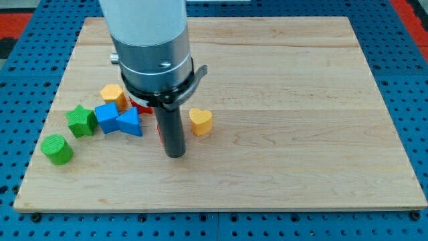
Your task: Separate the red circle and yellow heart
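Your tip (175, 154) sat just left of the yellow heart (200, 122); the rod hid most of the red circle (159, 131). No claw existed. Pushing blind risked dragging both together.

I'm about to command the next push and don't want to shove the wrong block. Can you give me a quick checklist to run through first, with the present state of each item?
1. My tip visible on the board: ok, at the view's bottom of the cluster.
2. Yellow heart located: ok, to the view's right of the rod.
3. Red circle located: cannot tell fully; only red slivers show behind the rod.
4. Gap between red circle and yellow heart: ok, the rod stands between them.
5. Tip clear of blue triangle: ok, apart.
6. Heart has free board to the view's right: ok.
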Motion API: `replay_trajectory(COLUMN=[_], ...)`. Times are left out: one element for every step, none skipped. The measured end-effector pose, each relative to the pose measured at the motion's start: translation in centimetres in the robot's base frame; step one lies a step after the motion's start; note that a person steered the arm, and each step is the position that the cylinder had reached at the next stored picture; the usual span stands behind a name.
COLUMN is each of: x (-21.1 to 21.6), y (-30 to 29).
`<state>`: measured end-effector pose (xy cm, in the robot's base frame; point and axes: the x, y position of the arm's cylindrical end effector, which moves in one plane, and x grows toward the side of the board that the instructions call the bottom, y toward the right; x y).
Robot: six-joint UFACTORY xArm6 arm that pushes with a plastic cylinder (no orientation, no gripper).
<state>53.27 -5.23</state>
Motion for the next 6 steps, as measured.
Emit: replay_trajectory(x=[-0.4,-4.3,-4.7,-5.0,-5.0,-3.8], y=[9.1,9.6,4.8,-2.2,-5.2,-2.8])
